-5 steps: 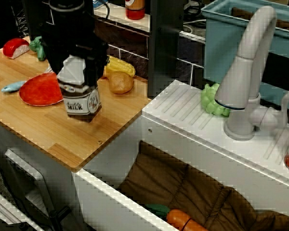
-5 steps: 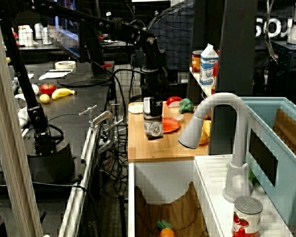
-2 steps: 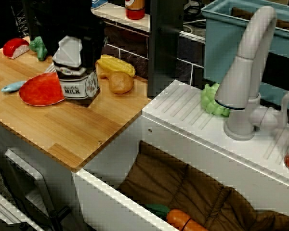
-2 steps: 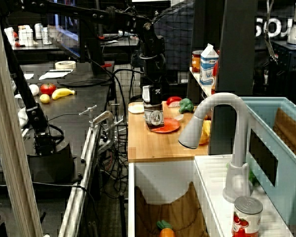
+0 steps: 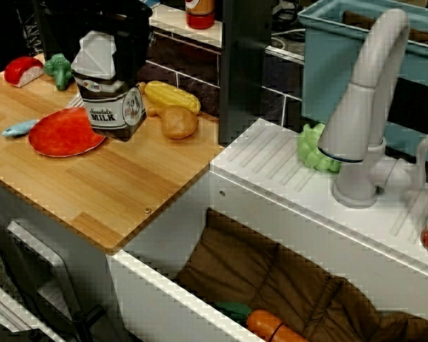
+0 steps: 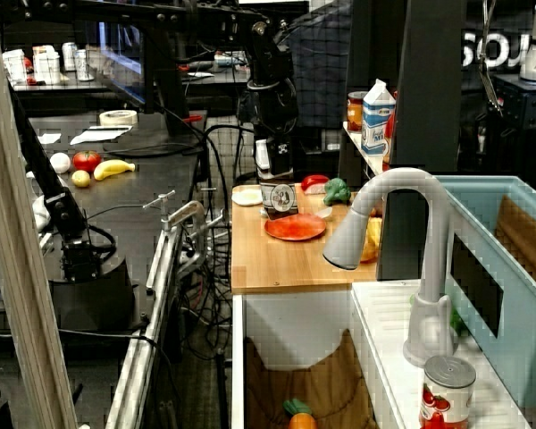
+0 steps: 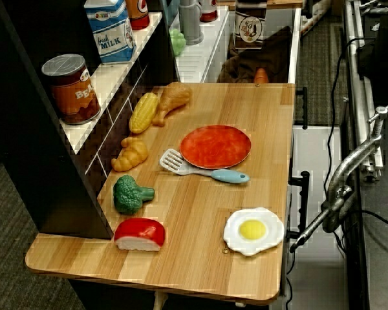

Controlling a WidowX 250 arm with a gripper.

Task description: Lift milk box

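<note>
Spanning the left of the front view, the wooden counter (image 5: 128,192) runs to a rounded front edge beside the white sink unit (image 5: 285,192); its near half is bare wood with free room. Dark shelf wall closes the back edge. Faucet (image 5: 364,107) stands well right, apart from everything on the wood.

Black arm (image 6: 268,80) comes in from above at the counter's far end. Gripper (image 5: 100,43) is clamped on the peaked top of the milk box (image 5: 110,107), fingers either side of the gable. Box hangs upright under the claw, its base looking clear of the wood by the red plate (image 5: 64,134); side view shows the box (image 6: 279,197) behind and above the plate (image 6: 295,227).

Top view shows the fried egg (image 7: 253,230), spatula (image 7: 204,169) touching the plate rim, and shelf items: blue milk carton (image 7: 110,29), can (image 7: 70,87). There the held box (image 7: 250,26) sits at the top edge, claw cut off.

Smaller foods along the back: corn (image 5: 172,96), drumstick (image 5: 177,122), croissant (image 7: 132,154), broccoli (image 5: 58,68), sushi (image 5: 23,70).
</note>
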